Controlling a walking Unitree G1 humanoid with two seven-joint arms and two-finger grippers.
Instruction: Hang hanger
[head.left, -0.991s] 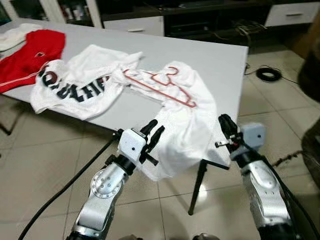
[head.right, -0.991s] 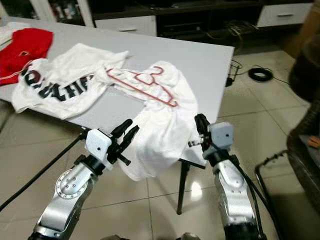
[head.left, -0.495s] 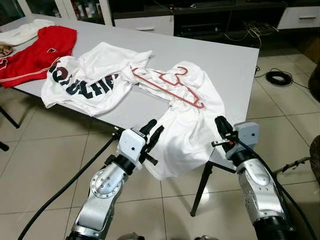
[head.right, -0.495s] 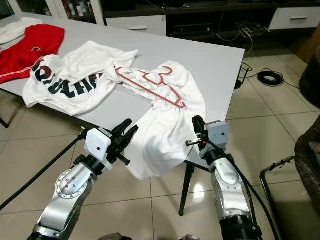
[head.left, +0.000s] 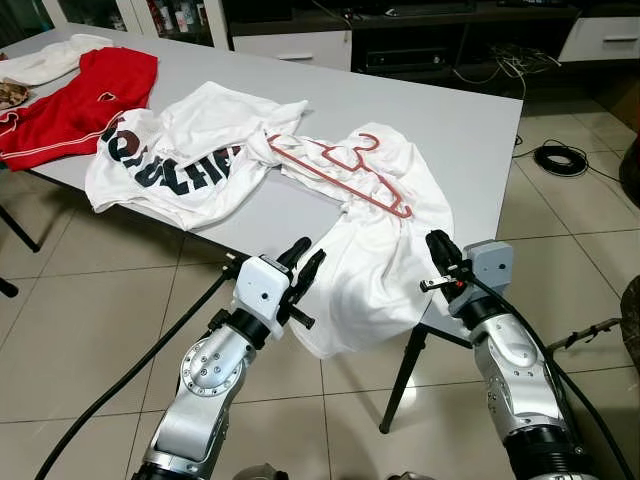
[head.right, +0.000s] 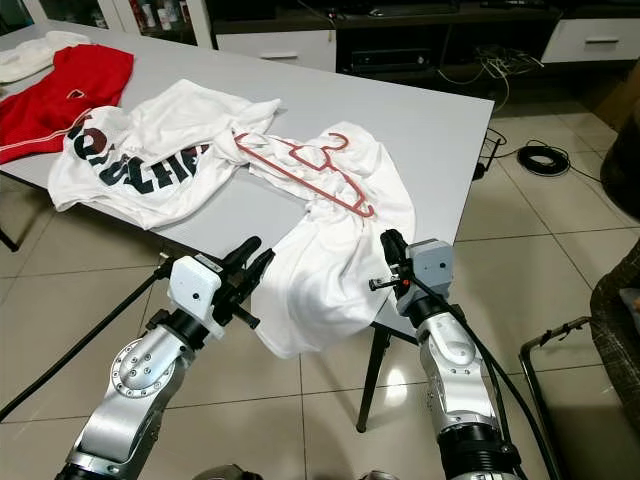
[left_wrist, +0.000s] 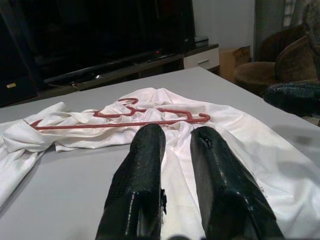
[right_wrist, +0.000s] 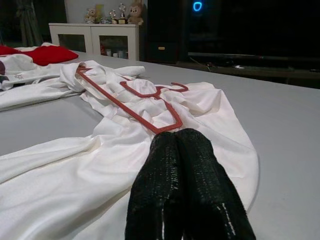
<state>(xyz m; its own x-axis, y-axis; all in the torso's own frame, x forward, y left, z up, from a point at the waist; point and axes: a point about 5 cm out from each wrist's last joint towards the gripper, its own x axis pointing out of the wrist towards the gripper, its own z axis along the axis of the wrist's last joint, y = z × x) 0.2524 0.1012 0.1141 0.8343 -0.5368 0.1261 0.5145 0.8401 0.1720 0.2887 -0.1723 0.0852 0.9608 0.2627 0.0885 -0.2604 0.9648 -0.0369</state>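
Note:
A red hanger lies flat on a crumpled white garment on the grey table. Part of that garment hangs over the table's front edge. My left gripper hovers at the front edge just left of the hanging cloth. It is open by a narrow gap with nothing in it and points at the hanger. My right gripper is shut and empty, its tips at the garment's right edge, short of the hanger's near corner.
A white shirt with black letters and a red garment lie further left on the table. A black table leg stands between my arms. A coiled cable lies on the tiled floor at the right, and dark cabinets stand behind.
The head view has shifted, so the table now sits further right. My right gripper is a little closer to the garment's edge. The left gripper keeps the same pose.

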